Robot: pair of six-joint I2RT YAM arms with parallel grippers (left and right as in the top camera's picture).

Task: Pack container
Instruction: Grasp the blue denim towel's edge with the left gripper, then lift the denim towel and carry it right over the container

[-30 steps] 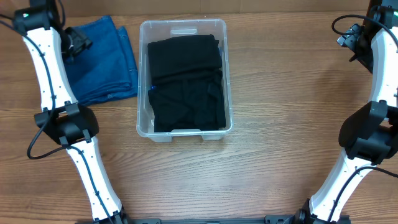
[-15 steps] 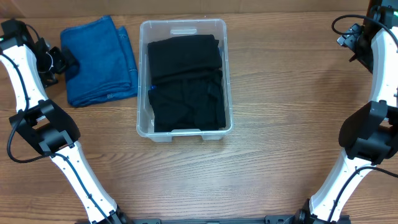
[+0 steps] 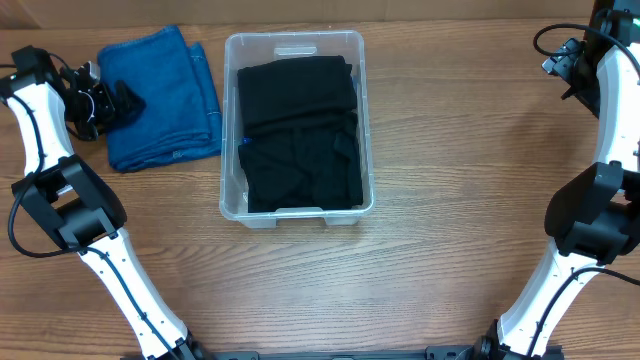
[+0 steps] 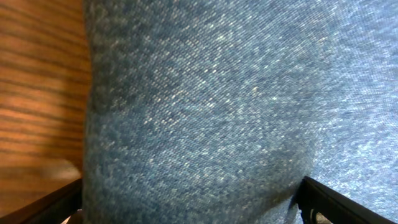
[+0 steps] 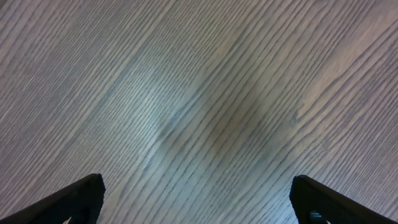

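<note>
Left pincer [image 3: 122,100] spread wide, straddling edge of folded blue cloth [image 3: 165,95], nothing clamped yet; likely next item for container [image 3: 229,120] holding black garment [image 3: 300,130]. Right pincer [image 3: 556,62] open, empty, parked aside.

2 arms are seen: the left arm [image 3: 40,125] and right arm [image 3: 613,110] are each built of white tubular links joined by bulky black joints [image 3: 75,205]. Thin black cables [image 3: 545,32] are looped alongside. The left gripper [image 4: 186,202] is tipped with black angular fingers [image 4: 339,204].
</note>
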